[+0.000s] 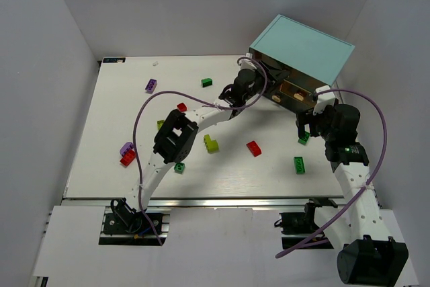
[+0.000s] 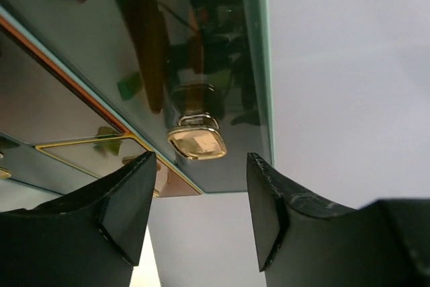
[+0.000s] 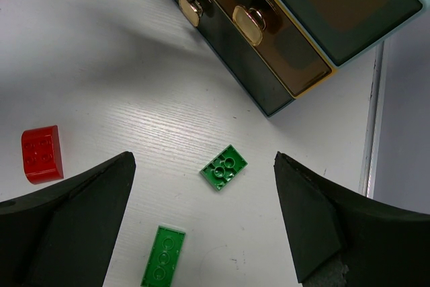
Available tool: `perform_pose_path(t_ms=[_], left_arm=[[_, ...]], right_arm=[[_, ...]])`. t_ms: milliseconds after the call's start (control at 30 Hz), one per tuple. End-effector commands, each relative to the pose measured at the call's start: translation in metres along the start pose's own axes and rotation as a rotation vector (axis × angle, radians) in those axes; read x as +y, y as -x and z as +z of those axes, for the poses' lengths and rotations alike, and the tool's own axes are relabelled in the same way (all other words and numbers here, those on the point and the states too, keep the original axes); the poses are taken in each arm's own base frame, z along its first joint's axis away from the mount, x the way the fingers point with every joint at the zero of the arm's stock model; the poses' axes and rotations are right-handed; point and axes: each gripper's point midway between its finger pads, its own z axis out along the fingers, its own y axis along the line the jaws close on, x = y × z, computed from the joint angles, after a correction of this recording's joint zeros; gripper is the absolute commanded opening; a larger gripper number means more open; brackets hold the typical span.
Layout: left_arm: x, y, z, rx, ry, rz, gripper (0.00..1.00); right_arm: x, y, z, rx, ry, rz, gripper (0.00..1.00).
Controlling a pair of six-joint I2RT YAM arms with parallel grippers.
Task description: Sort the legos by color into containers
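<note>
L gripper (image 2: 201, 166): fingers spread, gripping nothing, drawer knob (image 2: 196, 142) at 12 o'clock just past tips. Ease fwd, centre knob btwn pads, clamp, pull straight out. R gripper (image 3: 203, 166) wide open, empty, above green lego (image 3: 224, 167); cabinet (image 3: 252, 84) at its 1 o'clock

My fingers (image 3: 67, 220) are matte black. The cabinet (image 1: 302, 48) at the table's far right corner has a light-blue top, smoky-brown drawers (image 3: 295, 38) and tan-gold knobs (image 2: 196, 142). The white, faintly grained table (image 1: 121, 99) carries red, green, lime and purple legos (image 1: 254, 148).
</note>
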Motion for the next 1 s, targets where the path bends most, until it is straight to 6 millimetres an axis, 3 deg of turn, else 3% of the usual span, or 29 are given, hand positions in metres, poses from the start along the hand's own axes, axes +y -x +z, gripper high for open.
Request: perform_pose_path(t_ms=[0,433,633,833,967], left_arm=[[-0.013,0.008,0.002,-0.025,-0.013,0.009,0.66],[-0.003,0.011,0.01,-0.051,-0.003,0.001,0.69],[0.0,0.017,0.013,-0.089,-0.005,-0.007,0.57],[-0.002,0.018,0.011,-0.094,-0.017,-0.01,0.34],[-0.007,0.017,0.001,-0.088,-0.036,-0.006,0.25]], right_arm=[[-0.006,0.025,-0.004,-0.063,-0.018,-0.021,0.89],[-0.005,0.023,-0.002,-0.057,-0.014,-0.019,0.89],[-0.005,0.021,-0.002,-0.05,-0.014,-0.019,0.89],[-0.005,0.021,-0.002,-0.052,-0.014,-0.019,0.89],[-0.005,0.02,-0.001,-0.047,-0.011,-0.019,0.89]])
